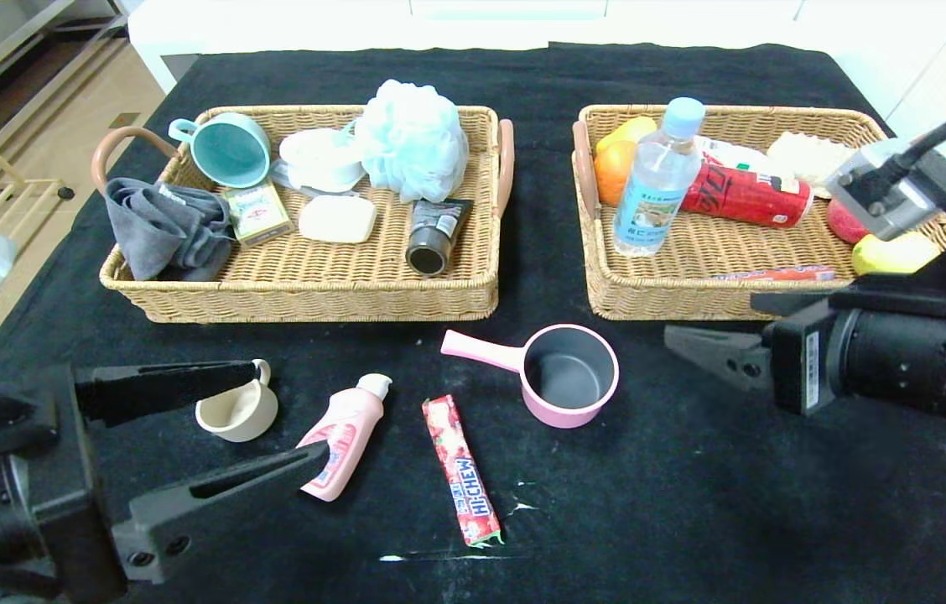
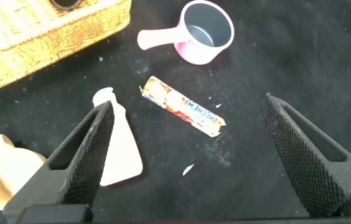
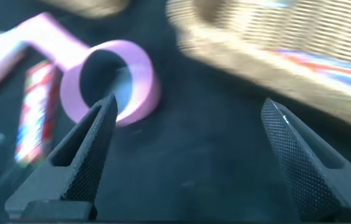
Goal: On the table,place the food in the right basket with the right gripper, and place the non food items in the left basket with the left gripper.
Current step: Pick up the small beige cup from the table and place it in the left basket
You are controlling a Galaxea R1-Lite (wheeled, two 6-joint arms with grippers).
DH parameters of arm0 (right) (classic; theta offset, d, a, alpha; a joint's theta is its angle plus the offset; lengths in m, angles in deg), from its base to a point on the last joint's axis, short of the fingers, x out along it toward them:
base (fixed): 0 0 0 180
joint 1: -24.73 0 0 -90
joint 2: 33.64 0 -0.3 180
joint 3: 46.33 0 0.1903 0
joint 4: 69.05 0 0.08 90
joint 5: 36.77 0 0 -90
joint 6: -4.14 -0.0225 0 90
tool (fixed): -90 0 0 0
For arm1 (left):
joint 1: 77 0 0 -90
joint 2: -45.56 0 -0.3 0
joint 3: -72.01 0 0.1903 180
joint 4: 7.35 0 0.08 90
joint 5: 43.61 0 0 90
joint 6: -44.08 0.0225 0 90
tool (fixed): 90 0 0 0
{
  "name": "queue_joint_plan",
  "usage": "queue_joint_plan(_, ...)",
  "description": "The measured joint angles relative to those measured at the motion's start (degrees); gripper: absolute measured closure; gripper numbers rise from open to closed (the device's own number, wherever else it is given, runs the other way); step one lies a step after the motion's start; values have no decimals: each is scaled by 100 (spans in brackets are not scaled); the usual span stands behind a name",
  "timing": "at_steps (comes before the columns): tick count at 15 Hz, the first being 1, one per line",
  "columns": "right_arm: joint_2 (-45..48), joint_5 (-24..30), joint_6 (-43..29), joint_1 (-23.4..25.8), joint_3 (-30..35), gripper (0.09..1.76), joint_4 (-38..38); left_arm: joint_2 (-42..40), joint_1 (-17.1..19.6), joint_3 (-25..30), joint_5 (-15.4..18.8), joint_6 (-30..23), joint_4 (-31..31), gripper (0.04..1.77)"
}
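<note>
My left gripper [image 1: 288, 411] is open and empty, well above the table's [image 1: 691, 520] front left, with the beige cup [image 1: 236, 411] and pink squeeze bottle [image 1: 345, 436] on the left of its wrist view. The Hi-Chew stick [image 1: 462, 470] lies beside them, under the gripper [image 2: 188, 102] in the left wrist view. The pink saucepan [image 1: 569, 377] stands mid-table. My right gripper [image 1: 678, 342] is open and empty, just right of the saucepan [image 3: 135, 68], in front of the right basket [image 1: 674, 289]. The clear bottle [image 1: 657, 176] and orange sausage stick [image 1: 775, 274] are in that basket.
The left basket [image 1: 314, 298] holds a teal mug [image 1: 230, 149], grey cloth, bath puff, soap, a small box and a dark tube. The right basket also holds an orange, a red can and other food. The table's far edge meets a white counter.
</note>
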Motion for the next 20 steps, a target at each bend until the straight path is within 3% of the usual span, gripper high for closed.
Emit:
queue_joint_plan(3, 382, 372, 176, -450, 642, 15, -416, -91, -13, -30, -79, 49, -56, 9)
queue_joint_plan(8, 1059, 961, 322, -494, 1298, 15, -451, -149, -28, -50, -104, 190, -89, 9)
queue_joint_plan(11, 1376, 1380, 622, -257, 1819, 15, -493, -201, -50, -45, -204, 197, -116, 9)
queue_joint_plan(15, 1588, 2093, 691, 410, 2210, 15, -1083, -218, -49, 71, -350, 197, -116, 9)
queue_joint_plan(18, 1626, 2293, 691, 733, 2263, 15, -1224, -161, -46, -63, -661, 228, -146, 9)
queue_joint_plan(20, 1643, 2295, 689, 785, 2260, 15, -1229, -94, -46, -295, -934, 278, -535, 9)
